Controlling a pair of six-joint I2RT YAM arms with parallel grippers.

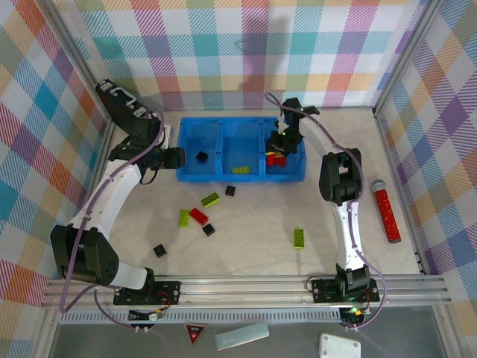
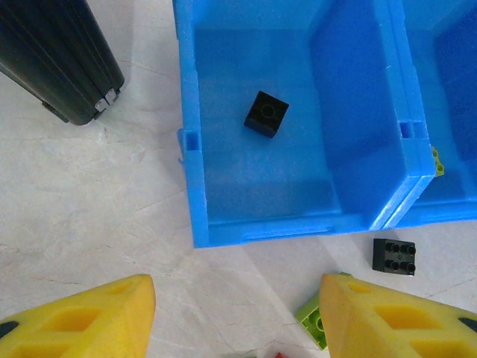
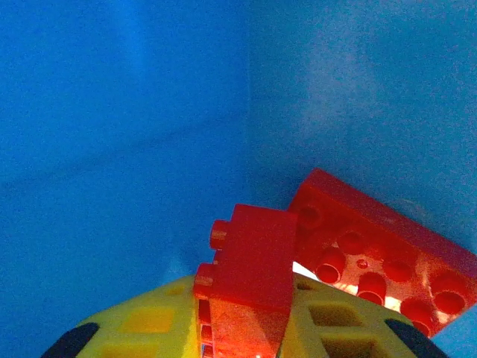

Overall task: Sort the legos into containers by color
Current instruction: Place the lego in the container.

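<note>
Step in hand: placing a red piece in the red bin. The right gripper (image 3: 243, 319) is low inside the right compartment (image 1: 301, 149) of the blue tray (image 1: 201, 177). It is clenched on a red lego (image 3: 250, 257), pinched between its yellow fingers (image 3: 145, 322). A second red lego (image 3: 384, 250) lies on the compartment floor just beside it (whether the two touch can't be told).

The left gripper (image 2: 238, 321) hovers over the table (image 2: 89, 209) near the tray's front left corner, jaws apart, nothing between them. The left compartment (image 2: 246, 186) holds one black lego (image 2: 266, 114). The middle compartment (image 1: 242, 145) holds a lime-green lego (image 1: 241, 170).

Several legos are loose on the table in front of the tray. Among them are a loose black lego (image 2: 394, 256) just off the tray's front wall, a loose green lego (image 2: 317, 319) and a loose red lego (image 1: 198, 216). Judged from this, the sort is well short of half done.

Next move, as a guess:
- The right jaws let go so the held red piece drops beside the other.
- The arm then rises straight up to clear the compartment walls.
- The left arm is best placed for the loose black piece, which belongs in the left compartment.
</note>
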